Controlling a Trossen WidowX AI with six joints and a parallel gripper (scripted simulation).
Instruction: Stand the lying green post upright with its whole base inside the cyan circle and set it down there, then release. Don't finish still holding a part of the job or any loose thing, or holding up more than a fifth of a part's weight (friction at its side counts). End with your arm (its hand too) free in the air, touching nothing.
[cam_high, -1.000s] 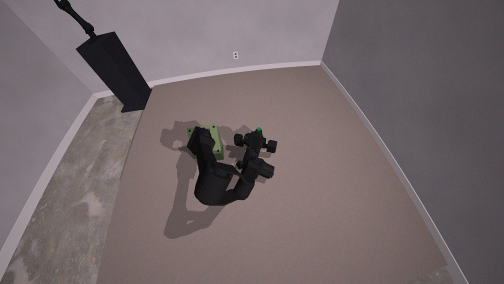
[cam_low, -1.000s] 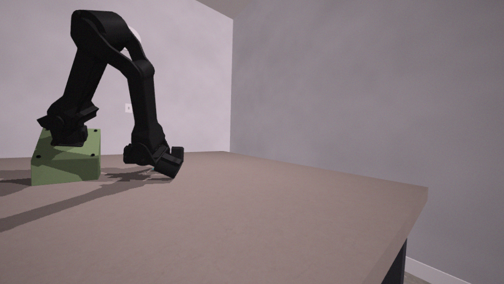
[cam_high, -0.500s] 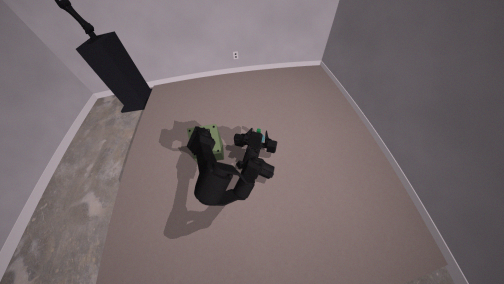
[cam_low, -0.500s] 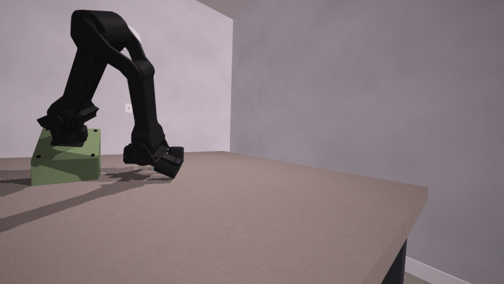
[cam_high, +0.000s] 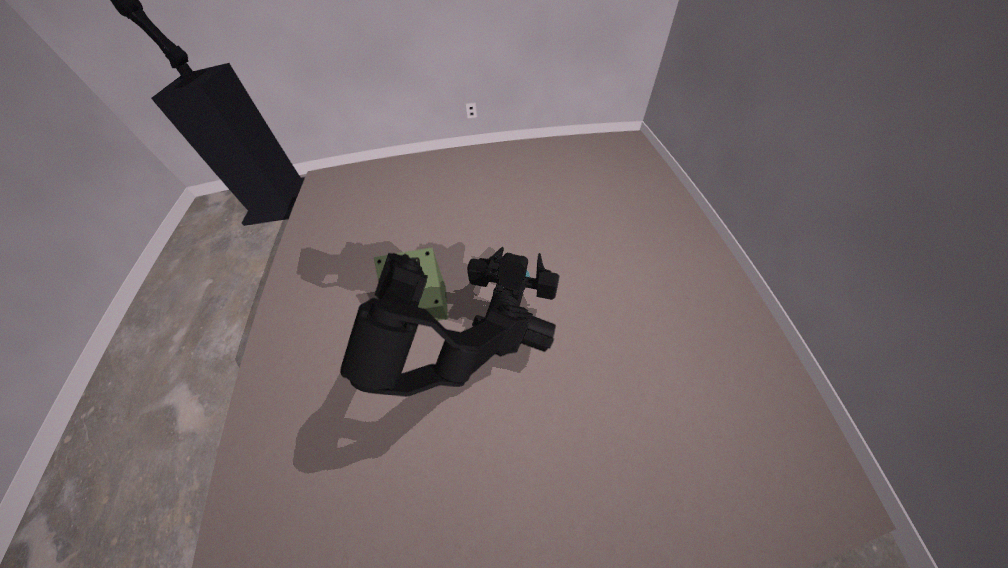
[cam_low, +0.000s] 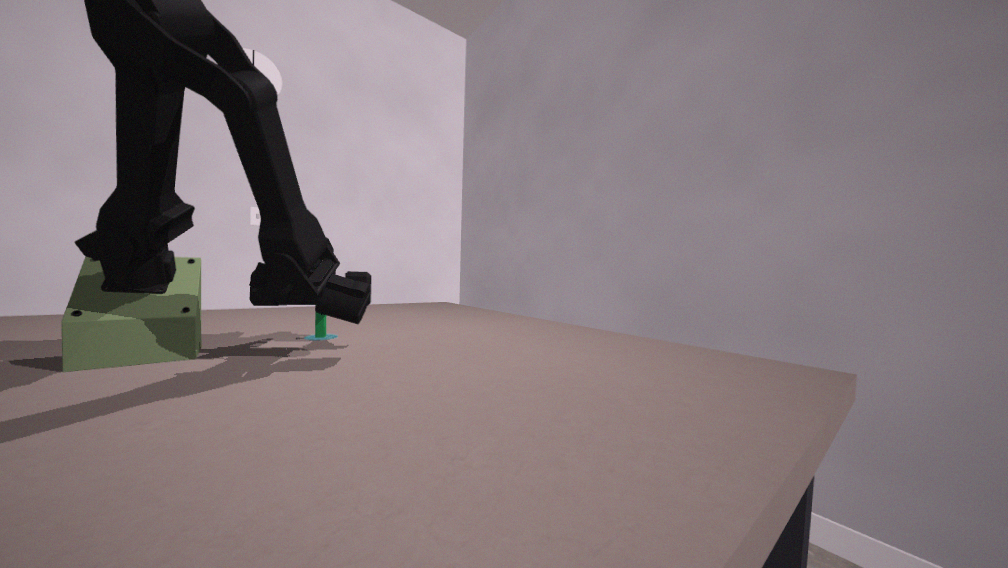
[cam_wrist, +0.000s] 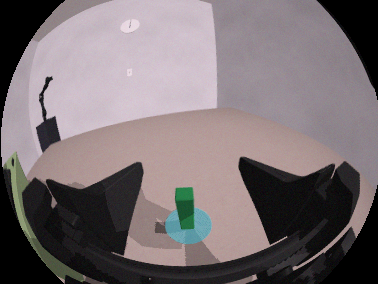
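The green post (cam_low: 320, 325) (cam_wrist: 185, 208) stands upright on the cyan circle (cam_low: 310, 337) (cam_wrist: 201, 230). In the wrist view its base shows inside the circle, with cyan around it. In the top view the post is hidden behind the gripper and only a sliver of the circle (cam_high: 526, 274) shows. My gripper (cam_wrist: 191, 165) (cam_high: 520, 252) is open, its fingers wide apart and empty. The fingers are on either side of the post in the wrist view, with a gap at each side, touching nothing. In the exterior view the gripper body hides the post's upper part.
The arm's light green base block (cam_high: 435, 282) (cam_low: 130, 343) (cam_wrist: 19, 192) is left of the circle. A dark pedestal (cam_high: 225, 141) (cam_wrist: 48, 132) with another arm stands beyond the table's far left edge. The table (cam_high: 634, 423) (cam_low: 493, 437) has its right edge in the exterior view.
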